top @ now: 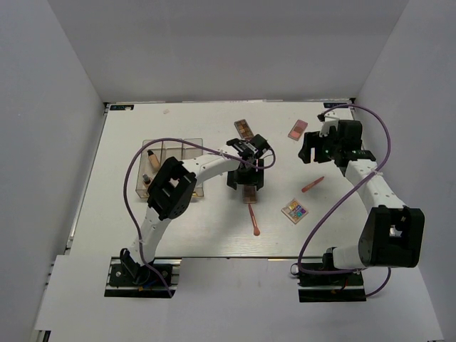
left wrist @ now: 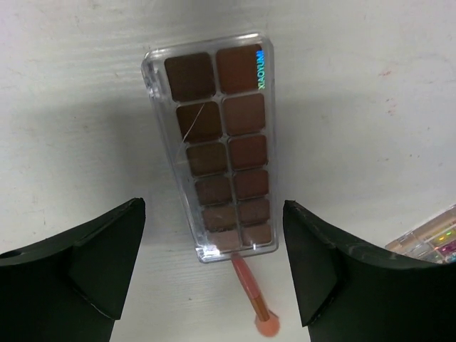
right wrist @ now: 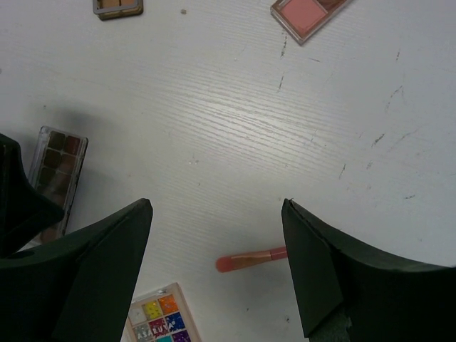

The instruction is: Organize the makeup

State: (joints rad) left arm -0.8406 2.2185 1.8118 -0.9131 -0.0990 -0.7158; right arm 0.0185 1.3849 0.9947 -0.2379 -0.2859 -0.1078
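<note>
Top external, nearest the arms: seeing what?

Seeing a coral applicator (top: 254, 219) lying on the table (top: 142, 228), round tip nearest, and a multicolour palette (top: 295, 211) lying flat to its right, apart from it.

And just beyond, going by the left wrist?

Looking down on the brown palette (left wrist: 219, 146), lying flat, its near short edge meeting the applicator's far end. Finding the left gripper (left wrist: 214, 206) hanging above it, fingers spread wide, one to each side, touching nothing.

Farther right?

Finding a second coral applicator (top: 312, 184) lying slantwise. Beyond it, spotting the right gripper (right wrist: 216, 205) gaping just as wide over bare table, pinching nothing.

And on the left?

Noting a clear organizer (top: 171, 167) holding a beige foundation bottle (top: 152, 158) and a second bottle (top: 147, 182), both toward its left end.

Farthest back?

Making out a small brown-toned palette (top: 244, 128) and a pink palette (top: 298, 130), both flat, well apart.
</note>
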